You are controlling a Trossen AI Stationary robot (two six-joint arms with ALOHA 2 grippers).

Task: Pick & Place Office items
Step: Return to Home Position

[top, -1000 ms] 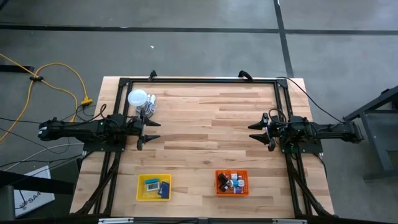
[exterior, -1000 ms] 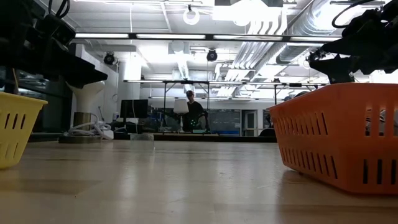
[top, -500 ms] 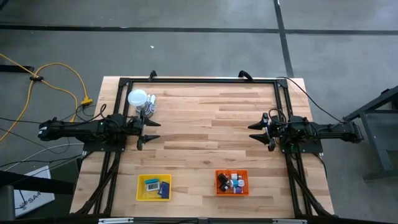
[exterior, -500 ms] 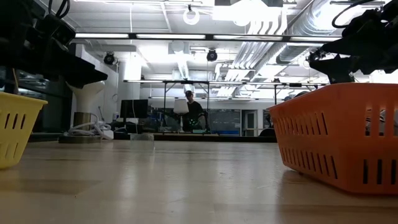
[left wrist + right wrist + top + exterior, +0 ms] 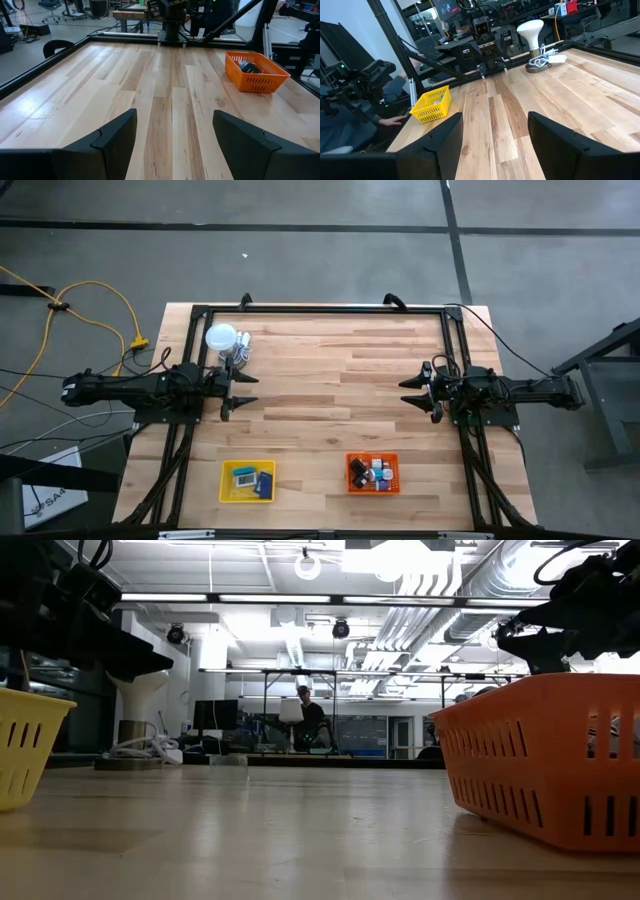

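- In the high view both arms lie drawn back at the sides of the table. The left gripper and the right gripper face each other, well apart.
- Each wrist view shows what the high view does not make clear: the fingers of the left gripper and the fingers of the right one are spread wide, with only bare wood between them. Both hold nothing.
- Only from above do I see where the items are: most sit in the orange tray, and a few in the yellow tray.
- The low view gives only the walls of the trays, so the contents are almost hidden. Far behind them is a person.
- The left wrist view reaches the orange tray and a dark item inside it.
- The right wrist view reaches the yellow tray and the white lamp, which stands just beside the left arm.
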